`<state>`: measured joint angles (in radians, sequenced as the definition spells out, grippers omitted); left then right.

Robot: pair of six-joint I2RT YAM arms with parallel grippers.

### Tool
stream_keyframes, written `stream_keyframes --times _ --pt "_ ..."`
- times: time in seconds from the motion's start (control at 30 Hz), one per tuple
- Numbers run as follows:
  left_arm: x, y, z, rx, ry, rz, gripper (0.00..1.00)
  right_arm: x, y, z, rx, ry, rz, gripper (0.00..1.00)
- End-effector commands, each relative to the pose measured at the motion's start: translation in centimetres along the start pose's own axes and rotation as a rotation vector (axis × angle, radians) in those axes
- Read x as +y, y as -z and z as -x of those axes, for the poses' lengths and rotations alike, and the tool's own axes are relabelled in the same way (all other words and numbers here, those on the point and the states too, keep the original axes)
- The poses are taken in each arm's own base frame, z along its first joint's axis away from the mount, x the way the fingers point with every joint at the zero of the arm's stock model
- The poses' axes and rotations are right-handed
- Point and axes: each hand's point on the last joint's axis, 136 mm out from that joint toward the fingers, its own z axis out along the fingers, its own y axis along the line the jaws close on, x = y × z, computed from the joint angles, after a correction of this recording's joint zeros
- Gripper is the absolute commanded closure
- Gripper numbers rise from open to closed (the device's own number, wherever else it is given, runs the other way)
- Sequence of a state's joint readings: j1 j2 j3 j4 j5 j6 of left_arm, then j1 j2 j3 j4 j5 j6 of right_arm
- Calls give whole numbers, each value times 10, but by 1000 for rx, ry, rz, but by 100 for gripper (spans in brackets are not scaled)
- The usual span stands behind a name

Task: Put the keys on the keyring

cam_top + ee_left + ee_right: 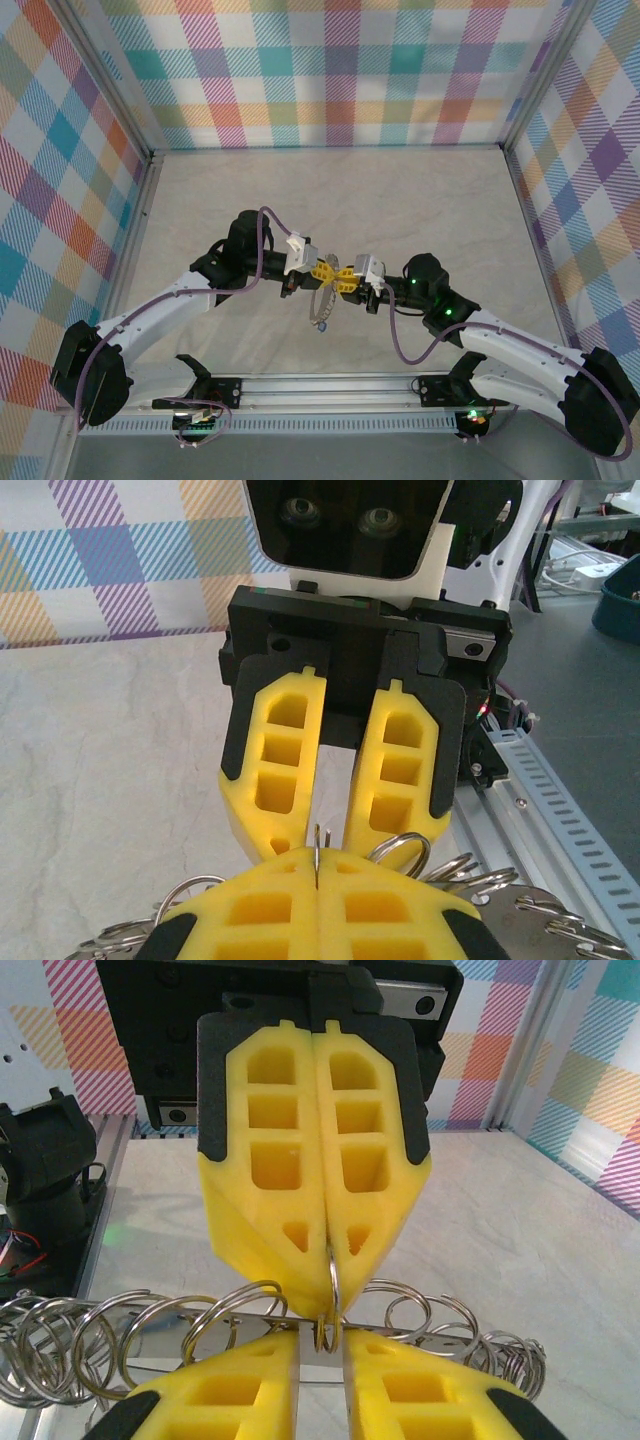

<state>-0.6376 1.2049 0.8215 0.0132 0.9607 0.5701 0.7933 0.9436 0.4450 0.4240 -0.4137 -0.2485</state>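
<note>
My left gripper (322, 270) and right gripper (345, 278) meet tip to tip above the middle of the table. The left gripper (318, 865) is shut on the keyring (318, 845), a thin silvery loop seen edge-on in its pads. Seen from the right wrist, the left gripper (330, 1250) points down with the keyring (333, 1280) sticking out of its tips. The right gripper (322, 1345) stands open by a narrow gap, and a small ring (325, 1332) hangs in that gap. A thin chain (322, 305) dangles below both grippers. The keys are hidden.
Several linked silvery rings (120, 1330) spread out to both sides behind the fingertips. A metal rail (330, 385) runs along the near edge by the arm bases. Plaid walls (330, 70) close the pale table (330, 190) on three sides.
</note>
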Motion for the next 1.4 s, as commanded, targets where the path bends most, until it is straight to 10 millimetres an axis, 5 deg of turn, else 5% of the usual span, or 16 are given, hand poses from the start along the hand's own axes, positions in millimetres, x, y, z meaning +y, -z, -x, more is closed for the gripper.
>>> stream_keyframes --times 0.0,0.27,0.93,1.3,1.37 --pt "-7 -2 8 -23 -32 -55 100 1 3 36 -100 74 15 81" --pt "-10 0 7 -1 -48 -65 100 -3 6 33 -89 74 -18 85" --pt "-8 0 13 -33 -45 -54 100 -4 1 25 -82 36 -15 78" --pt "-10 0 18 -42 -55 -70 100 0 0 23 -44 40 13 100" --pt "-11 1 11 3 -58 -69 91 1 0 18 8 47 29 100"
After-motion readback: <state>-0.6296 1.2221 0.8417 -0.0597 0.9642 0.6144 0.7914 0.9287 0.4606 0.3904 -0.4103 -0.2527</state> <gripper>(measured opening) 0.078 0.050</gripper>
